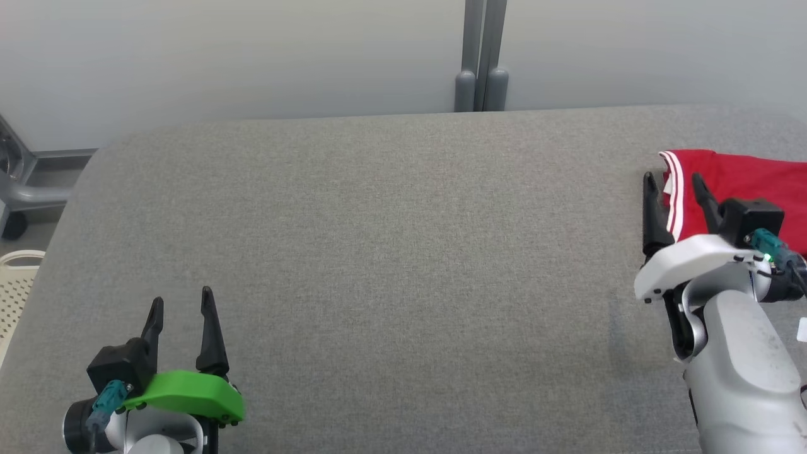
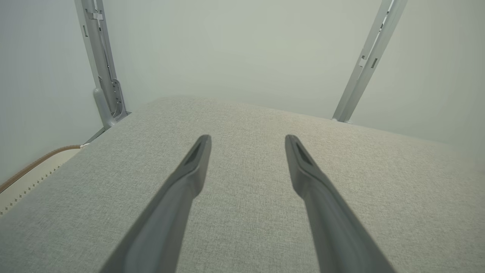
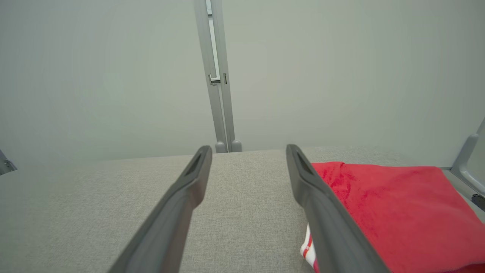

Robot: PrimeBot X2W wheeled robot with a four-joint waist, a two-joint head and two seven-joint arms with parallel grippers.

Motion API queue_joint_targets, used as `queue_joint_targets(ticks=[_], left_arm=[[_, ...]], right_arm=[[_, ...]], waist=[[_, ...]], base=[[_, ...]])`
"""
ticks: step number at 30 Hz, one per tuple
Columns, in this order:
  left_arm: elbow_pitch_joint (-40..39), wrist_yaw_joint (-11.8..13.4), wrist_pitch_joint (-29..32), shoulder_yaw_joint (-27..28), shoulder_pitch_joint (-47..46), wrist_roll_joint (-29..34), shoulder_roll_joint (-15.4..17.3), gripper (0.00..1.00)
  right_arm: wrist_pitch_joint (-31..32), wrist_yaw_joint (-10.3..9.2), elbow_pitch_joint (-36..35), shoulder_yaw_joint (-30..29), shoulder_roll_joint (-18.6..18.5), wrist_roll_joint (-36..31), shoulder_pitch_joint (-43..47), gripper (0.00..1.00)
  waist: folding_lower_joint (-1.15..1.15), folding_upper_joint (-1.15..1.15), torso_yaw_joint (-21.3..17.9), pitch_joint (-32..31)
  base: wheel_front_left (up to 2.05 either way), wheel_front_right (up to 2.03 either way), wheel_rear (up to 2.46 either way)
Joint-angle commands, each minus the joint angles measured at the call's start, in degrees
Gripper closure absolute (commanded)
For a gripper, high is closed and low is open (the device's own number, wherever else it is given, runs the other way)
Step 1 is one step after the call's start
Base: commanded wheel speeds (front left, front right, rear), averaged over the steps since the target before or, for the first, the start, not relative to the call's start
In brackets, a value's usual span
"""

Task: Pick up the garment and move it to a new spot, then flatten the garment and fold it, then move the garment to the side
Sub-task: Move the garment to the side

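Observation:
The garment (image 1: 750,189) is red with white stripes along one edge and lies folded at the far right of the grey table (image 1: 391,252). My right gripper (image 1: 673,180) stands open at the garment's left edge, one finger over the cloth and one over bare table, nothing between them. In the right wrist view the garment (image 3: 390,212) lies to the right of the right gripper (image 3: 248,149), partly behind its right finger. My left gripper (image 1: 181,302) stands open and empty at the lower left, far from the garment. In the left wrist view the left gripper (image 2: 248,138) hovers over bare table.
A grey post (image 1: 482,57) rises behind the table's far edge against a pale wall. At the left edge stands a perforated cream basket (image 1: 16,290) beside the table, with a grey wheeled frame (image 1: 19,189) behind it.

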Motion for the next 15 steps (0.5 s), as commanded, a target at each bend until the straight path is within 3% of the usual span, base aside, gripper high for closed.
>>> queue_joint_targets(ticks=[1,10,15], left_arm=[[-0.1,0.1,-0.6,0.0,0.9,0.5,0.6,0.0],[-1.9,-1.9,-3.0,0.6,5.5,2.3,0.4,0.0],[-4.0,-2.9,-2.9,1.6,8.7,4.6,-0.1,0.0]], right_arm=[[-0.2,-0.08,-1.9,0.5,0.2,0.0,2.1,0.0],[0.9,-0.08,-17.2,2.3,3.1,-1.2,15.6,0.0],[0.5,-0.08,-22.2,3.8,3.3,-0.2,22.0,0.0]], waist=[[0.0,0.0,1.4,-2.0],[0.0,0.0,1.9,-3.8],[0.0,0.0,1.8,-4.2]], base=[[0.0,0.0,0.0],[0.0,0.0,0.0],[0.0,0.0,0.0]])
